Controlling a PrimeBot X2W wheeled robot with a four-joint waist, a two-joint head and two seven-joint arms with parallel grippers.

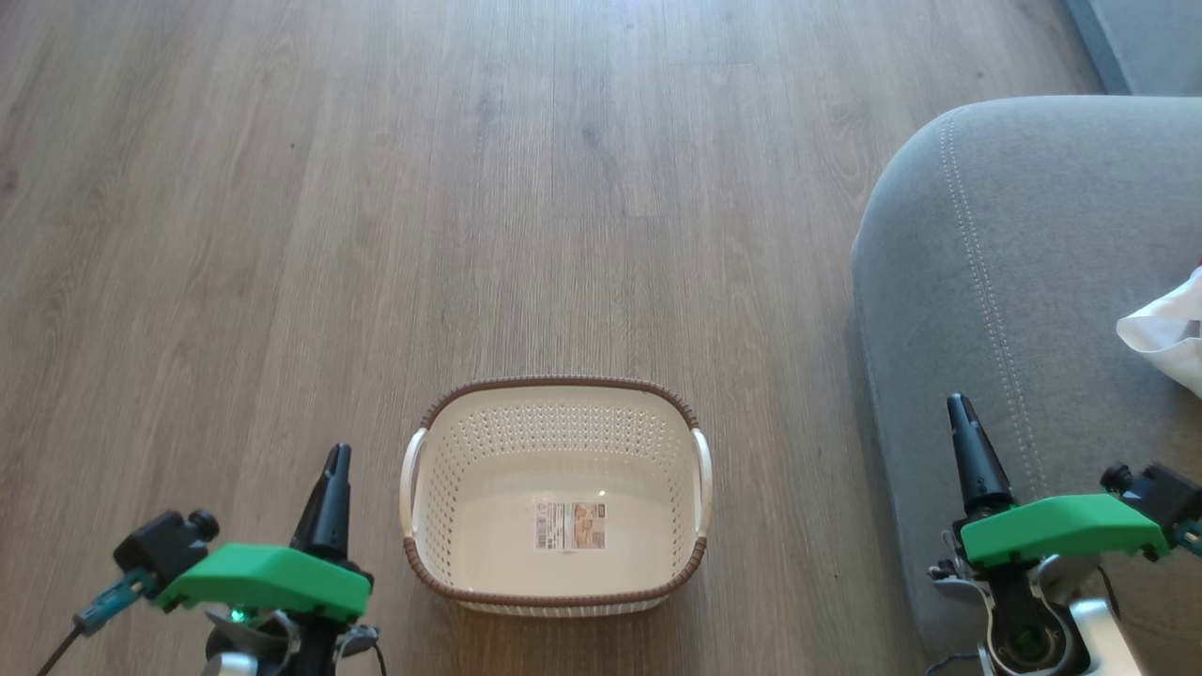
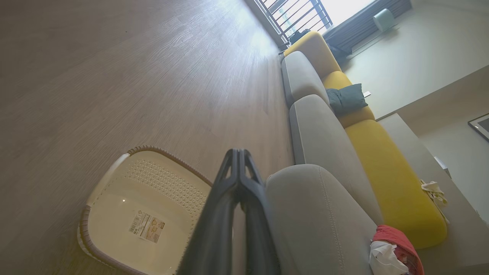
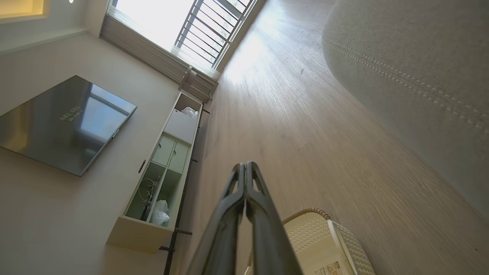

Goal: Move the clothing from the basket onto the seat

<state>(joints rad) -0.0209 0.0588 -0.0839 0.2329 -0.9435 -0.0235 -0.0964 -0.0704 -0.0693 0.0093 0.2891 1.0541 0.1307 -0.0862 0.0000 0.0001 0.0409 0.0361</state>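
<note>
**Basket bare; the clothing lies beyond the right gripper**

The left gripper [image 1: 335, 460] hangs over the wooden floor [image 1: 376, 188] with its two dark fingers pressed together and nothing between them. Just to its right sits the basket [image 1: 554, 383], long axis running across from one gripper toward the other. It holds no garment, only a paper label [image 1: 570, 526] on its floor. Right of the basket, the right gripper [image 1: 960, 408] is likewise closed and empty, its tip over the near edge of the seat [image 1: 1014, 235].

The clothing [image 1: 1169, 338] rests on that seat, to the right of the right gripper and a little ahead of it, well apart from the left one. The left wrist view shows it as a red and white heap [image 2: 395, 236] on the grey cushion. The right arm is clearly the nearer, with nothing standing between.

Judging by this, the transfer is still to be done, and the clothing has yet to be picked up and put into the basket.
</note>
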